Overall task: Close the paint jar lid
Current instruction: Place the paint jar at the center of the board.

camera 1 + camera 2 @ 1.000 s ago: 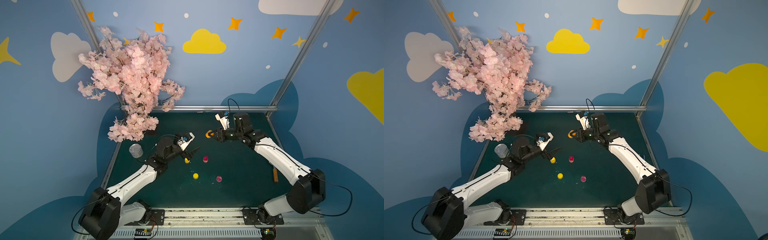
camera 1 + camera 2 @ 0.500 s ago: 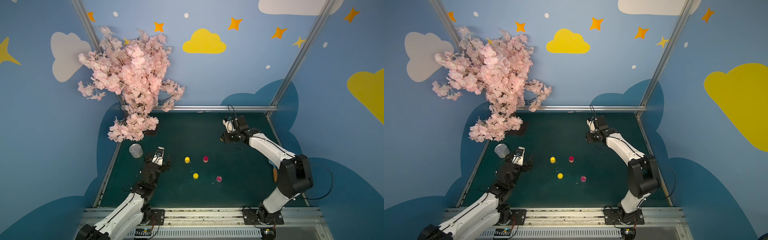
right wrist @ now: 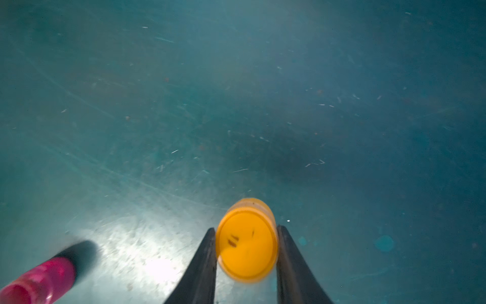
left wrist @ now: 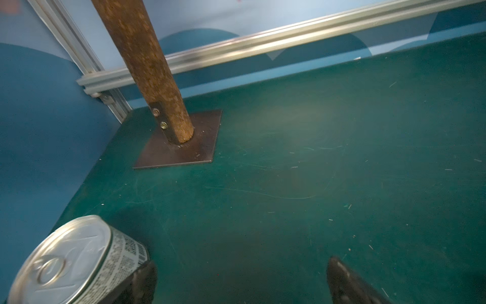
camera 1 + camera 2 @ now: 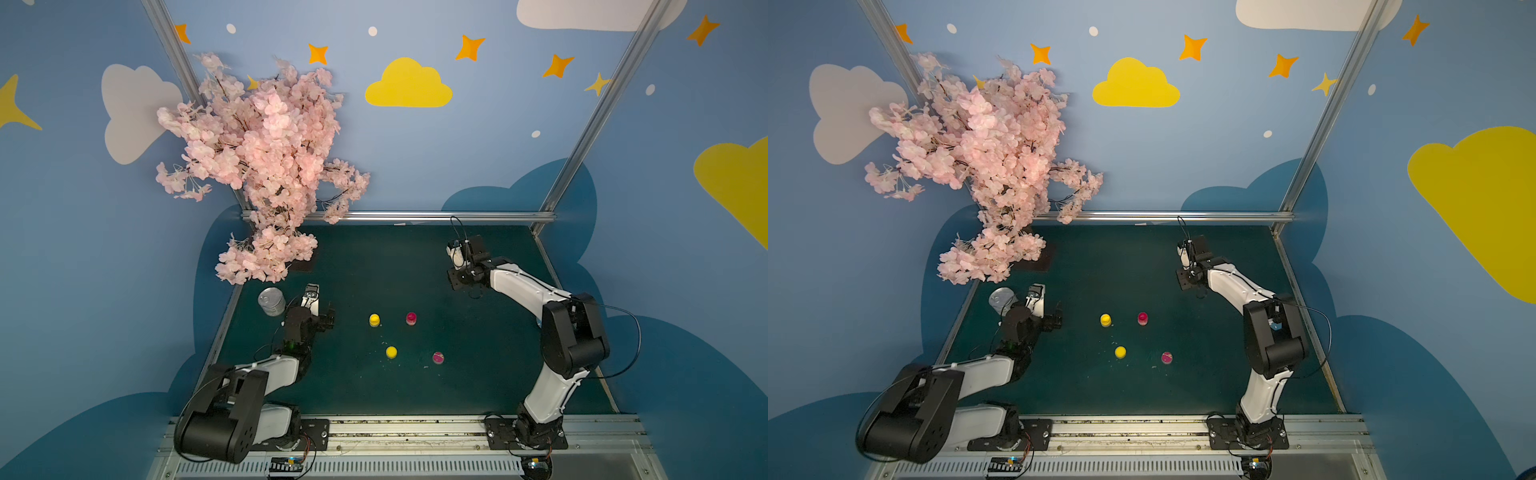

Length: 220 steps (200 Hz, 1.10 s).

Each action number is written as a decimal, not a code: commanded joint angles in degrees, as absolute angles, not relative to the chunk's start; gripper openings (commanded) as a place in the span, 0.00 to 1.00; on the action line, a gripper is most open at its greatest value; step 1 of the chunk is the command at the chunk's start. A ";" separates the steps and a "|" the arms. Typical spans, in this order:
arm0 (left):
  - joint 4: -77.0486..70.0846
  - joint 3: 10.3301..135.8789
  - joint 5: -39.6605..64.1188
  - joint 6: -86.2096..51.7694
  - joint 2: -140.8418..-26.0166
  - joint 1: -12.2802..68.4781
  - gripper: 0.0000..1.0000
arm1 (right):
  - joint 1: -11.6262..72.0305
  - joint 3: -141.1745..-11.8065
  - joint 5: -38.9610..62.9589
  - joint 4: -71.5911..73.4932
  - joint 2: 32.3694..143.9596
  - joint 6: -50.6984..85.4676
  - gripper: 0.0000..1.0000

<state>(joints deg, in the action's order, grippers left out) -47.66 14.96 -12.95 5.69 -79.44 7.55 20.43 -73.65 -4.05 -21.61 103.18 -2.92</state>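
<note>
A green surface (image 5: 478, 374) inside a blue booth painted with clouds and stars is seen from above, with a robot arm at each side. The right fingers (image 3: 209, 252) are closed narrowly on an orange lid (image 3: 247, 240). The lid is pinched by its rim, its flat face is turned to the wrist camera, and the orange body of a jar shows just beyond it. In both top views the lid and the right fingers are hidden beneath the wrist of the right arm (image 5: 523, 286).

The left fingers (image 4: 344, 281) are spread wide, and nothing is held between them. A can (image 4: 73, 260) stands just beside one left finger; whether it is touched cannot be told. Beyond the left fingers a tree (image 5: 266, 158) of pink blossom is fixed by its trunk to a plate (image 4: 181, 142).

Between the two sets of fingers, and touched by neither, four small pieces are set on the surface. A yellow jar (image 5: 374, 320) and a magenta jar (image 5: 411, 318) stand side by side. Farther from the right fingers lie a yellow round (image 5: 391, 352) and a magenta round (image 5: 438, 357); whether the rounds are jars or lids cannot be told. A blurred magenta thing (image 3: 39, 281) is seen to one side of the right fingers, apart from them.
</note>
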 commanded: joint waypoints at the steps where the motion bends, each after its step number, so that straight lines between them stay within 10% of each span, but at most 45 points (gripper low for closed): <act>1: -55.02 18.07 -6.78 2.41 -86.78 3.13 1.00 | 17.88 -73.10 -2.59 -18.04 103.74 -2.89 0.09; 220: -48.08 22.34 -2.53 0.36 -88.35 0.30 1.00 | 22.31 -87.63 -9.90 -26.15 121.78 8.45 0.21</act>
<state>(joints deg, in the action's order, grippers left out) -48.88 21.54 -3.16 0.80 -88.92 0.62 21.28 -89.52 -7.55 -26.81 120.88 6.17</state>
